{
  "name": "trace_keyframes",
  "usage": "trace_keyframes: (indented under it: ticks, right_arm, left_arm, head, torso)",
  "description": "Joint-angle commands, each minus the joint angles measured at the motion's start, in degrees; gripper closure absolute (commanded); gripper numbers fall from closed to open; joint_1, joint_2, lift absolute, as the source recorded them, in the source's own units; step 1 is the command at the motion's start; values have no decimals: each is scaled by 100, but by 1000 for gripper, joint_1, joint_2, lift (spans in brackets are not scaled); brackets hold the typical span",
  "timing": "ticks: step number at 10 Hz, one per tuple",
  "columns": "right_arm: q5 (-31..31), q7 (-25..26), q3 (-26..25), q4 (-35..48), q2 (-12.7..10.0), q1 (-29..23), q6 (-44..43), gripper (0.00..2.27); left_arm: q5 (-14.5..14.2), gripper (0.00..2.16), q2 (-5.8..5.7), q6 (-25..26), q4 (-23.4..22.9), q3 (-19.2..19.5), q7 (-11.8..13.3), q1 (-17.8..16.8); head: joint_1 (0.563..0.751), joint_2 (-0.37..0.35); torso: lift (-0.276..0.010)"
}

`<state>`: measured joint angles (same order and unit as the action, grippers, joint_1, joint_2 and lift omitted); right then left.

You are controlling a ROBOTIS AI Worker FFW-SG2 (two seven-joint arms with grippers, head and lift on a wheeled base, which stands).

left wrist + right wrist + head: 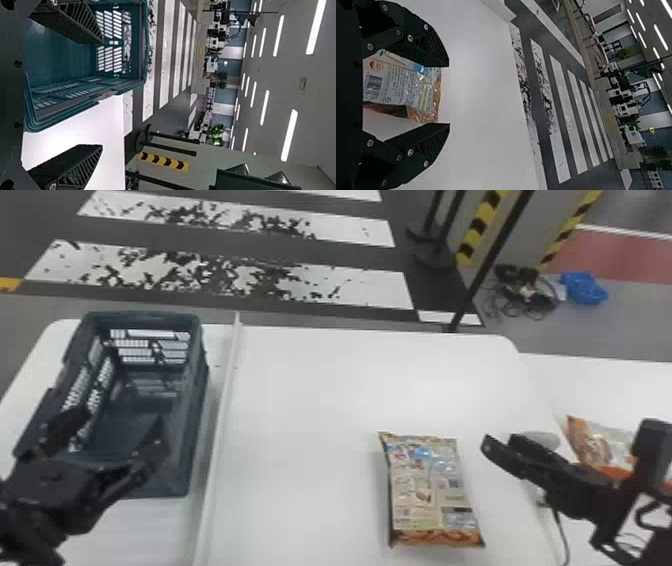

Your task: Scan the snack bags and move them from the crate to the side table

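Note:
My left gripper (112,432) is open over the near part of the dark teal crate (194,405); in the left wrist view this gripper (102,94) has the crate (85,81) beyond its parted fingers. A beige printed snack bag (432,485) lies flat on the white table. To its right, my right gripper (570,432) stands open. The right wrist view has a bag with a barcode (401,85) behind the gap of that gripper (449,95), partly covered by one finger. An orange and white snack bag (595,440) lies at the far right, partly hidden by the right gripper.
A raised white strip (222,410) runs along the table beside the crate. A light grey rounded object (542,438) is behind the right gripper, and a dark cable (562,530) hangs below. Black poles (492,260) stand beyond the table's far edge.

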<state>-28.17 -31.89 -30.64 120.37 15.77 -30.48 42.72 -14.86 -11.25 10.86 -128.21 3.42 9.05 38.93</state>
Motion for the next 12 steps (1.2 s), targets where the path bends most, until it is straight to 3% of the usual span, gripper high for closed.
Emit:
trace_keyframes:
  ticks: [1, 5, 9, 12]
  right_arm:
    - [286, 42, -118, -453, 234, -2, -514, 60]
    - [787, 156, -74, -2070, 735, 315, -1938, 66]
    - [884, 42, 234, -3186, 884, 807, -2061, 66]
    - [919, -28, 348, -3678, 946, 939, -2378, 66]
  left_arm:
    - [-8, 53, 0, 17, 7, 1, -18, -52]
    - [-8, 53, -44, 88, -11, -87, -202, -140]
    - [18, 53, -44, 193, -143, -333, -519, -105]
    - [18, 53, -27, 211, -275, -360, -554, -26]
  head:
    - [695, -233]
    - [695, -350]
    - [695, -350]
    - [695, -350]
  torso:
    - [-87]
    - [-87]
    - [-87]
    - [-87]
